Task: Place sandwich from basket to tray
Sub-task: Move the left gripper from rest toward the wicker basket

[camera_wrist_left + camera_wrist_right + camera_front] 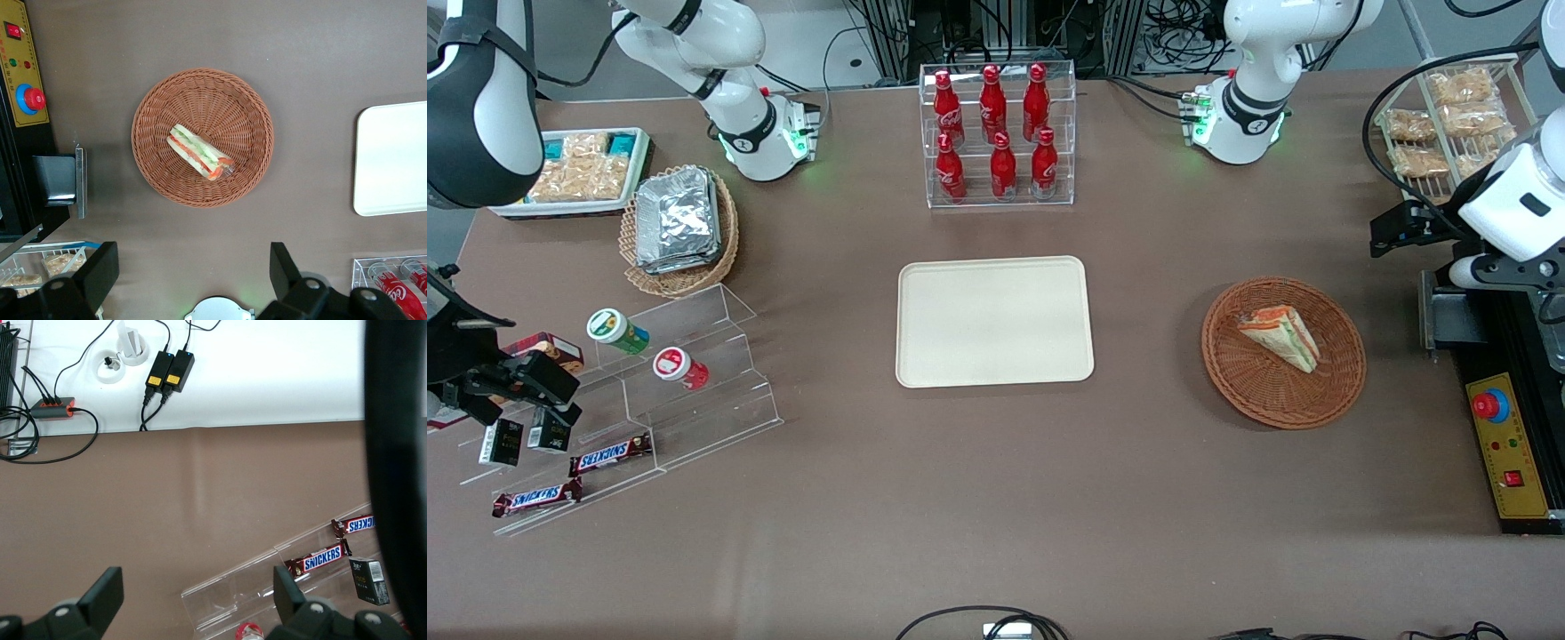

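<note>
The sandwich (1280, 336) is a wrapped triangular wedge with orange and green filling. It lies in the round reddish-brown wicker basket (1232, 356). The cream-beige tray (994, 321) lies flat at the table's middle, with nothing on it. My left gripper (1385, 233) hangs raised above the table, apart from the basket, toward the working arm's end and a little farther from the front camera. In the left wrist view its fingers (100, 267) stand wide apart and hold nothing, with the sandwich (199, 151), basket (250, 107) and tray edge (390, 157) below.
A clear rack of red cola bottles (998, 133) stands farther from the front camera than the tray. A control box with a red button (1507, 444) and a wire snack rack (1449, 124) sit at the working arm's end. A tan basket of foil packs (680, 222) and an acrylic snack stand (649, 391) lie toward the parked arm's end.
</note>
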Controlling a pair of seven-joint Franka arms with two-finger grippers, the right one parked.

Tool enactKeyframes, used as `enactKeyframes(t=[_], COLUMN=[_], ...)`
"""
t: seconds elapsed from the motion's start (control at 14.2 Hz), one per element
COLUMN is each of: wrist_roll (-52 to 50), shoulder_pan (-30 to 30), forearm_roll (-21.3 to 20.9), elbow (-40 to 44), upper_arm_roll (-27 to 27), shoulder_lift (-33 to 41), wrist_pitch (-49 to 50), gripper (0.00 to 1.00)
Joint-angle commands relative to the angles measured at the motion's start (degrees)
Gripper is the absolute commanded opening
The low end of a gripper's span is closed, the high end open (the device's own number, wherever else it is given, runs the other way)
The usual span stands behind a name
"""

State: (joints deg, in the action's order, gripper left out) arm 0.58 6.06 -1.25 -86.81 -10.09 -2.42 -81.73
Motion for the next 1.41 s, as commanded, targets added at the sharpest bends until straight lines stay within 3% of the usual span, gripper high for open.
enactKeyframes(t=[0.0, 0.42, 0.85, 1.34], wrist_roll=[0.56, 0.04, -5.93, -27.8], shoulder_pan=[-0.62, 1.32, 4.13, 3.43], forearm_roll=[-0.51, -2.52, -1.74, -1.48], elbow=[0.59, -1.85, -16.44, -37.97], upper_arm_roll=[0.77, 1.74, 1.74, 1.39], shoulder_lift=[-0.04, -0.74, 1.37, 5.24], wrist_pitch=[0.79, -0.79, -10.8, -32.76], gripper=[1.0, 1.0, 1.0, 1.0])
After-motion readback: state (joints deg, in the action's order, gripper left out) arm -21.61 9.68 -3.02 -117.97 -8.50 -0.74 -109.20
